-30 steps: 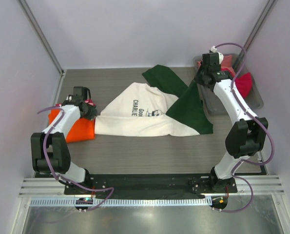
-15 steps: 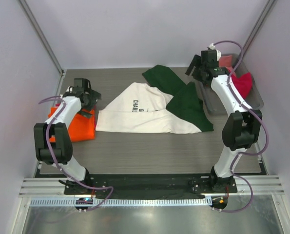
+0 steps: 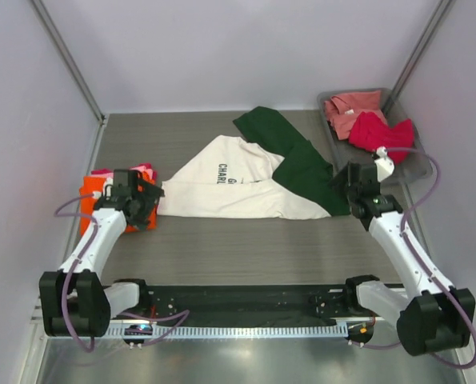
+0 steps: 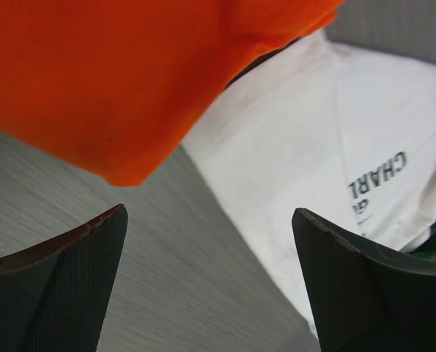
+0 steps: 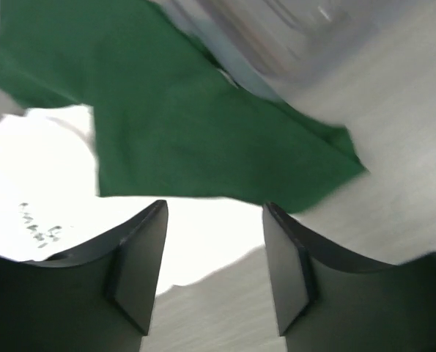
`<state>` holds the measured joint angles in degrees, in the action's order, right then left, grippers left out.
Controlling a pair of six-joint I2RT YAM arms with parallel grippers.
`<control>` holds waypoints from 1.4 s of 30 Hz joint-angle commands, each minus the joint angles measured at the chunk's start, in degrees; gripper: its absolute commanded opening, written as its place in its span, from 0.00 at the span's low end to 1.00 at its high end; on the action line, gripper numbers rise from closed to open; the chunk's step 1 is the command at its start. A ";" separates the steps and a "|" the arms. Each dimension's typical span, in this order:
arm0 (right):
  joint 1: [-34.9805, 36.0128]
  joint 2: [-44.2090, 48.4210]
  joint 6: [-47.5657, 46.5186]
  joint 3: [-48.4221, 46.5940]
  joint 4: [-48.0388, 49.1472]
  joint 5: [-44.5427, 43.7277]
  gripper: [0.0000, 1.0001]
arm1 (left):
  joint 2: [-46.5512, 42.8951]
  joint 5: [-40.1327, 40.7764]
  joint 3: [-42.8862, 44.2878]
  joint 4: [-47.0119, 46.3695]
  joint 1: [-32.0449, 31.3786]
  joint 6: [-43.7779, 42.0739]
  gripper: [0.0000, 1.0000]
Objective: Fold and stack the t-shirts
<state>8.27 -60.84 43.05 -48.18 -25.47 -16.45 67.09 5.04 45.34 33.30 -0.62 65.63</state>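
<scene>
Cream tee (image 3: 230, 188) with dark green sleeves lies spread mid-desk (image 3: 246, 240). Orange tee (image 3: 90, 200) sits folded just beside it, left. Left pincer (image 4: 209, 213) gapes wide, empty, over where they meet. Right pincer (image 5: 214, 209) open, empty, above green sleeve (image 5: 203, 125).

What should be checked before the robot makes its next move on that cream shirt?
1. Left gripper open and empty: ok.
2. Right gripper empty, jaws apart: ok.
3. Cream t-shirt fully folded: not ok; one green sleeve sticks out.
4. Orange t-shirt folded at the left: ok.
5. Cream t-shirt lying clear of the orange one: cannot tell.
</scene>
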 commanded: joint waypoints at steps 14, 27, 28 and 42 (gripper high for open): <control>0.16 2.67 19.61 22.77 11.93 -7.19 0.48 | -13.65 -1.35 -19.15 -10.97 -0.96 9.08 0.83; 0.16 -10.26 24.19 23.31 23.53 -10.09 0.43 | -6.10 -1.35 -18.89 -15.72 -1.48 8.90 0.79; 0.16 -11.83 24.36 23.40 25.02 -10.18 0.42 | -5.83 -1.35 -18.89 -15.98 -1.49 8.91 0.79; 0.08 -5.62 17.69 23.75 22.05 -11.68 0.01 | 1.98 1.90 -18.45 -20.11 -3.24 9.43 0.49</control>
<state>8.27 -70.50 63.16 -25.30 -2.98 -24.53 66.70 4.29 26.22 15.86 -3.53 74.63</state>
